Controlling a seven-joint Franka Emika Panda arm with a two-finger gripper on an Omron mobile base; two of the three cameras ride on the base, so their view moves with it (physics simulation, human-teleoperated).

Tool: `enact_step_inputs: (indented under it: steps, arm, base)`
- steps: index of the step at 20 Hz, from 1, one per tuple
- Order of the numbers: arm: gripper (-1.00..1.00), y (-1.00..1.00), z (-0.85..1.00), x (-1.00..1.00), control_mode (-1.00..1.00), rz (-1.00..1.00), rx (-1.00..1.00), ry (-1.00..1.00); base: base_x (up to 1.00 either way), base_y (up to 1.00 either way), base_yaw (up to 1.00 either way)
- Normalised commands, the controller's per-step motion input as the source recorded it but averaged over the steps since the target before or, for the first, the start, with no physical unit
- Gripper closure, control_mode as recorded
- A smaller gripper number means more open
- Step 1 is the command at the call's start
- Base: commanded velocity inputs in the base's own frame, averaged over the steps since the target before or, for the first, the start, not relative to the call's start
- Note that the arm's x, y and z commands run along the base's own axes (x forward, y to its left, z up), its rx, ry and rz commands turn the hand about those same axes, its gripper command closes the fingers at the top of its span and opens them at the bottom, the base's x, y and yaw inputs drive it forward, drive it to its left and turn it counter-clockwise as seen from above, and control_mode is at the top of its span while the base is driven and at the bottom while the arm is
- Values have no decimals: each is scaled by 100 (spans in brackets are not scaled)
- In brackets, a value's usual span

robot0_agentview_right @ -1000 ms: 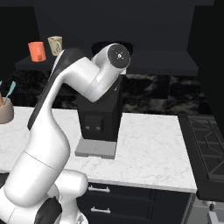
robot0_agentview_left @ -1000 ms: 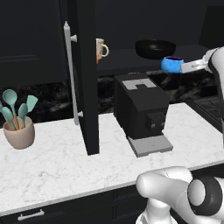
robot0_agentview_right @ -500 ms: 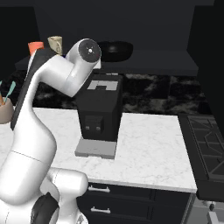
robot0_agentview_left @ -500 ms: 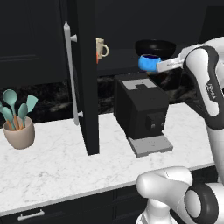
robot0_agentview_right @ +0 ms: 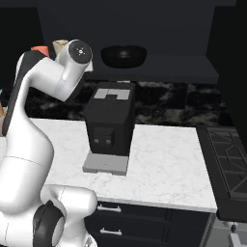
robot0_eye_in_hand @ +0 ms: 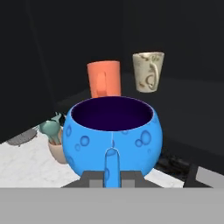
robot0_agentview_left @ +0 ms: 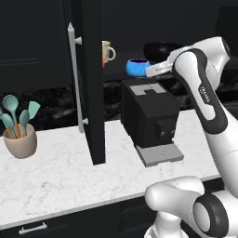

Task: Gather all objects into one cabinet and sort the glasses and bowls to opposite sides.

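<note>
Gripper (robot0_eye_in_hand: 113, 180) clamped on blue mug (robot0_agentview_left: 138, 67), jaws together at its handle, mug upright and raised above coffee machine (robot0_agentview_left: 149, 113), level with cabinet shelf (robot0_agentview_right: 164, 65). Orange mug (robot0_eye_in_hand: 104, 78) and cream mug (robot0_eye_in_hand: 148, 71) side by side on shelf beyond blue mug, well apart from it. Black bowl (robot0_agentview_right: 123, 55) on same shelf, toward right. Cabinet door (robot0_agentview_left: 89, 79) open, silver bar handle (robot0_agentview_left: 76, 76) along its edge. Utensil pot (robot0_agentview_left: 20, 139) on marble counter (robot0_agentview_left: 65, 172) at left
</note>
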Motion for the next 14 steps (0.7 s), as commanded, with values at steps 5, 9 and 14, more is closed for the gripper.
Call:
enact_step_inputs:
  steps: [5, 9, 14]
  arm:
    - [100, 16, 0, 41, -100, 5, 0, 2]
    - [100, 4, 0, 44, -100, 4, -2, 2]
    - [100, 18, -1, 37, -100, 3, -6, 0]
  base:
    - [0, 0, 0]
    - [0, 0, 0]
    - [0, 0, 0]
